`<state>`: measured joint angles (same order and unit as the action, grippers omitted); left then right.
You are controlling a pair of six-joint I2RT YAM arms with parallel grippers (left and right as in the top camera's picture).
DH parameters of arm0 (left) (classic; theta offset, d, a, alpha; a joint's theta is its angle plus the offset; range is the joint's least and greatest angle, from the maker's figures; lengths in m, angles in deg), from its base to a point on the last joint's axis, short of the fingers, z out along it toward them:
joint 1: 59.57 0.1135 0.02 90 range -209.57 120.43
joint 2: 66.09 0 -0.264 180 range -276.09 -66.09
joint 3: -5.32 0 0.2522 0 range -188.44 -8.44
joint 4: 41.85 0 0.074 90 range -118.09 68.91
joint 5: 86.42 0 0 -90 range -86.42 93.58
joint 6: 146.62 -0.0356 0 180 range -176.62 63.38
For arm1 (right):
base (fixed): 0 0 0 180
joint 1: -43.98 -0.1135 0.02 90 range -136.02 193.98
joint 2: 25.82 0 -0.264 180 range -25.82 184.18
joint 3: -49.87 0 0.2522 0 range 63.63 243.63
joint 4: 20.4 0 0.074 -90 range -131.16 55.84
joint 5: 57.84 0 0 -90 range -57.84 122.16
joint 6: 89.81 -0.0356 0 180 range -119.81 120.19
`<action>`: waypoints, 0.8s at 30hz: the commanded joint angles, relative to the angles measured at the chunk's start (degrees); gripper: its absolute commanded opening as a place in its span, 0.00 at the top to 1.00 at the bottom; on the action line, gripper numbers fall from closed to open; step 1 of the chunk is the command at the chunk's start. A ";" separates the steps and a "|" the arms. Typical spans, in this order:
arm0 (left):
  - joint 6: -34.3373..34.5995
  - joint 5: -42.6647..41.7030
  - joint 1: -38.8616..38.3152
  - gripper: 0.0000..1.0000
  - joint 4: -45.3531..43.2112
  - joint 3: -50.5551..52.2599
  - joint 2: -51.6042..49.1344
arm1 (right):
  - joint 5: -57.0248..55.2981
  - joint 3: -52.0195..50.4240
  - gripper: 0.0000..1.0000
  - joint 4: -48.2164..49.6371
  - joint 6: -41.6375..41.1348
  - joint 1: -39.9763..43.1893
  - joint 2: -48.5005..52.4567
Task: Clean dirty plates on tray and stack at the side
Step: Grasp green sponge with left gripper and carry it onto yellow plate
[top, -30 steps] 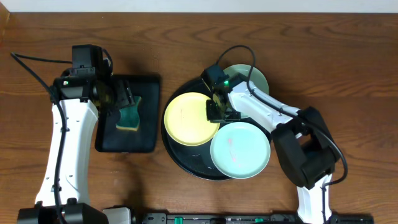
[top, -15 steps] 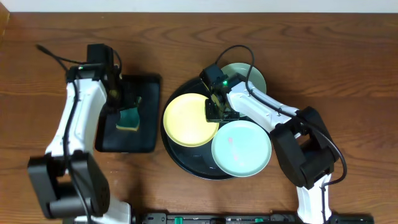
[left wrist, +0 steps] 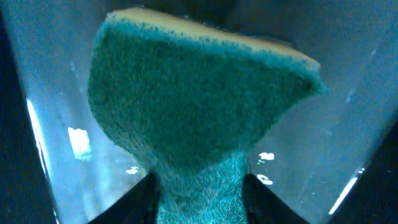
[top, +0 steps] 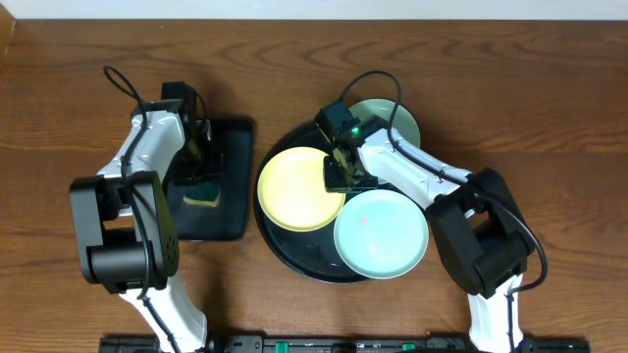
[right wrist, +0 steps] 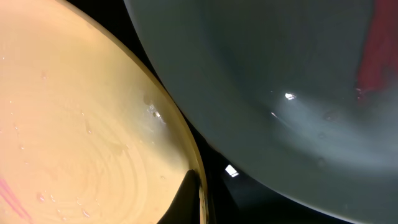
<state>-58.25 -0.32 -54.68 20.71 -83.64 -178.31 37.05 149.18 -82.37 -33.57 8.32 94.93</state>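
- While the overhead view looks down on the table (top: 510, 69), it shows my left hand (top: 201, 157) over the rectangular tray (top: 231, 218) and my right hand (top: 343, 173) over the round tray (top: 292, 257).
- My left hand grips the sponge (top: 203, 192). The left wrist view shows its green scouring face narrowing to a waist where my dark fingers (left wrist: 140, 205) pinch it from both sides. A tan layer runs along its top edge.
- From above, that pinch is mostly covered by my own arm, and only the sponge's green and tan end shows over the rectangular tray.
- My right hand is closed on the right rim of the yellow plate (top: 294, 188), which lies in the left half of the round tray.
- All three plates sit on the round tray. The near mint plate (top: 381, 235) is at the lower right, just beside the yellow plate. The far mint plate (top: 400, 120) is at the back edge, partly under my right arm.
- Only the right wrist view shows the water beads (right wrist: 152, 112) and fine concentric rings on the yellow plate, and a pink streak (right wrist: 7, 194) at its lower left.
- That view also shows a red smear (right wrist: 376, 56) on a mint plate beside the yellow rim, but I cannot tell which mint plate it is.
- From above, the near mint plate carries only a faint pinkish mark.
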 commanded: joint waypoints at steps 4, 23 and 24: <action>-1.38 0.33 0.35 0.80 -1.62 -0.74 -2.47 | -0.35 0.24 0.99 0.66 0.17 -0.94 1.25; 1.25 -12.79 0.11 0.92 6.03 -7.17 9.07 | 1.75 0.20 0.99 2.08 0.13 -0.37 1.25; 2.51 -15.08 -0.24 0.93 6.32 -7.13 9.42 | 1.86 0.15 0.99 2.27 0.11 -0.31 1.25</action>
<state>-58.62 -6.33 -54.53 26.24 -88.95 -172.06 37.53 149.18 -81.78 -33.57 8.39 94.93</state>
